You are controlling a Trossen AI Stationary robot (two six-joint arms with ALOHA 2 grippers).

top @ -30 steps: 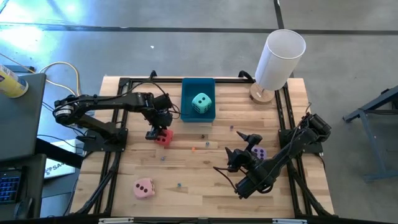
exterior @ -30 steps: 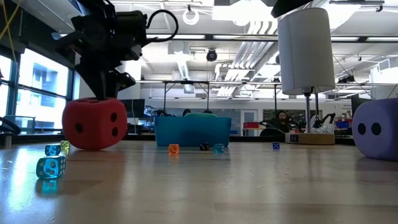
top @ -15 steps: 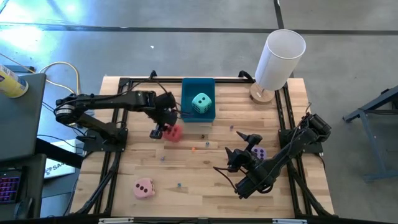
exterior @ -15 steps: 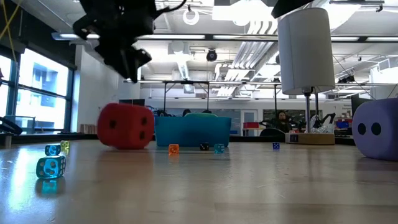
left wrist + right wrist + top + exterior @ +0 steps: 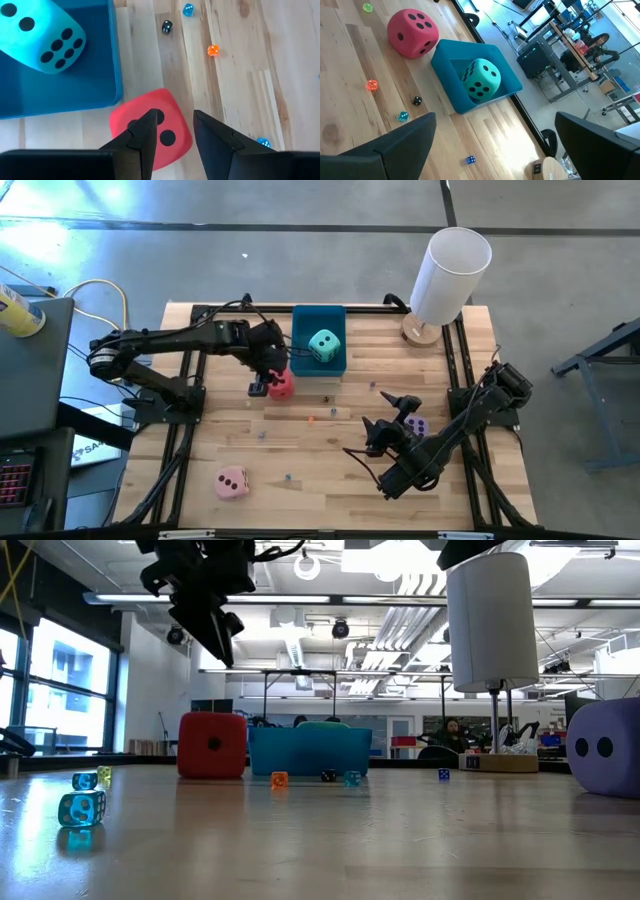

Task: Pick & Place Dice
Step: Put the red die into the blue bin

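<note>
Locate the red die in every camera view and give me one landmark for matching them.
High view: red die on the wood just left of the blue tray, near its front corner.
Low view: red die left of centre, beside the tray.
Left wrist view: red die beyond the fingers, on the wood outside the tray.
Right wrist view: red die on the wood next to the tray.
Shared landmark: the blue tray holding the teal die.
</note>
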